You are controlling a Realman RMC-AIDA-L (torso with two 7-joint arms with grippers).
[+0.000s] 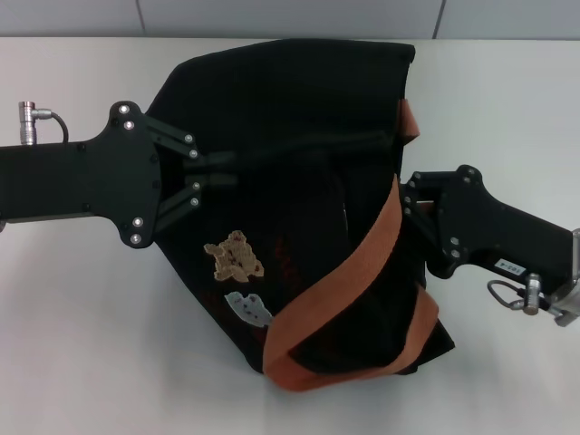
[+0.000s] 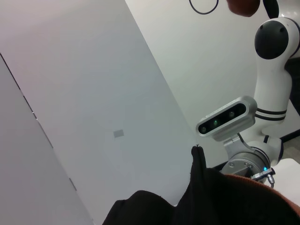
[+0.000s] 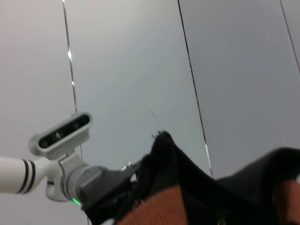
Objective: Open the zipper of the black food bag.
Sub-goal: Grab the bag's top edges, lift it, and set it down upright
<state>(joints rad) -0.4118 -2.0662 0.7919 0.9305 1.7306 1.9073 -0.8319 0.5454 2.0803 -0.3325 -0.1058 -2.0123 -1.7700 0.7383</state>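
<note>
The black food bag (image 1: 308,100) lies in the middle of the white table, bear patches (image 1: 236,256) facing up and orange-brown straps (image 1: 362,263) across its right half. My left gripper (image 1: 216,171) comes in from the left, its fingers drawn together on a raised fold of the bag's black cloth. A dark ridge (image 1: 317,148) runs from there toward the right strap. I cannot pick out the zipper's slider against the black fabric. My right gripper (image 1: 410,201) presses against the bag's right side, its tip hidden behind a strap. Both wrist views show a peak of black cloth (image 2: 199,161) (image 3: 161,140).
White table (image 1: 91,344) surrounds the bag, with a grey wall (image 1: 290,16) behind it. The left wrist view shows the right arm's camera (image 2: 227,119). The right wrist view shows the left arm's camera (image 3: 61,133).
</note>
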